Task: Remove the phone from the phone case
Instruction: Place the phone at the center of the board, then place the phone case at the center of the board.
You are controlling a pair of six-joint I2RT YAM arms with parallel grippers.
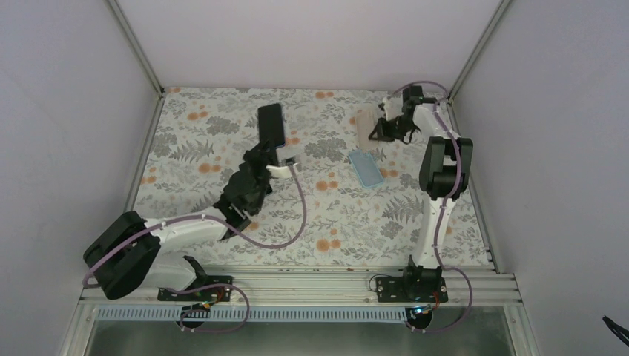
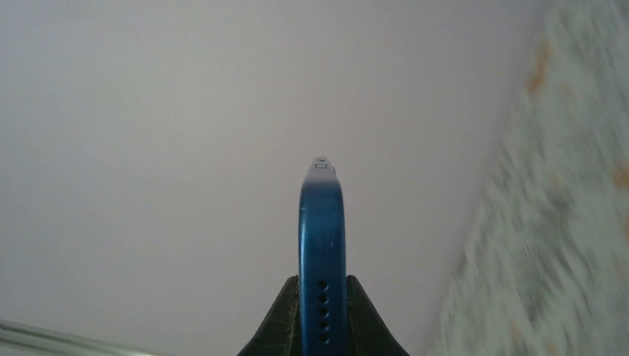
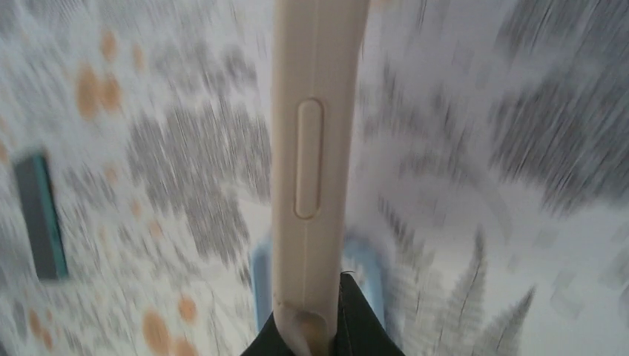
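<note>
My left gripper [image 1: 276,158] is shut on one end of a phone [image 1: 271,124] with a dark face and holds it nearly level, face up, above the table's middle. In the left wrist view the phone's blue edge [image 2: 322,237] with speaker holes stands between the jaws of the left gripper [image 2: 323,315]. My right gripper [image 1: 380,127] is shut on a beige phone case [image 1: 365,126] and holds it off the table to the right of its middle. In the right wrist view the case's edge [image 3: 311,148] with a side button rises from the right gripper [image 3: 319,326]. Phone and case are apart.
A light blue case-like object [image 1: 366,168] lies flat on the floral tablecloth [image 1: 200,148] below the right gripper; it also shows in the right wrist view [image 3: 261,282]. Grey walls and metal frame posts bound the table on three sides.
</note>
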